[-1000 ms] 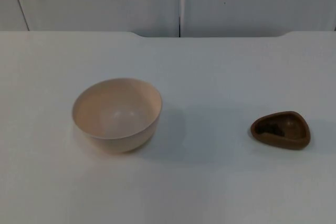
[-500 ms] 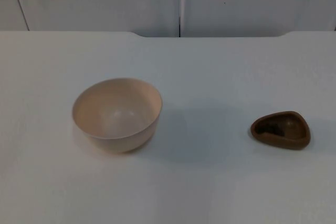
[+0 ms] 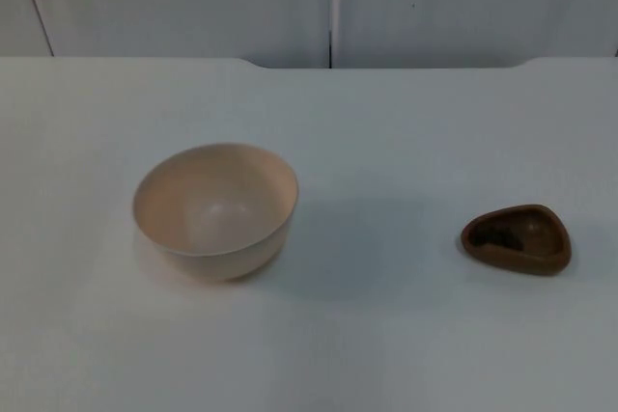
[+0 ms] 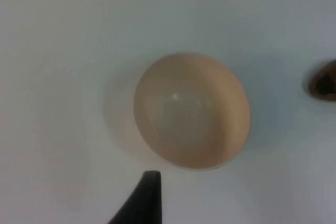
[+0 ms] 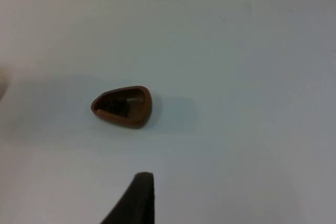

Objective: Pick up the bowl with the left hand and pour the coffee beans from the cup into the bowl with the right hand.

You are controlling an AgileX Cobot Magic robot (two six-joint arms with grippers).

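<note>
Left gripper (image 4: 144,203) is hanging above the near side of the beige bowl (image 4: 190,109), one black fingertip visible, finger state can't tell; right gripper (image 5: 136,200) is hanging near of the brown cup (image 5: 122,106), also can't tell, nothing grasped. Judging the step as the left approach: come down on the bowl's thin rim, pinching wall squarely so the smooth, round, matte shell isn't slipping. Bowl is sitting left-centre on the white table (image 3: 406,132), empty; cup, well apart to the right, is a glossy rounded-triangle dish holding dark coffee beans (image 3: 499,235).
</note>
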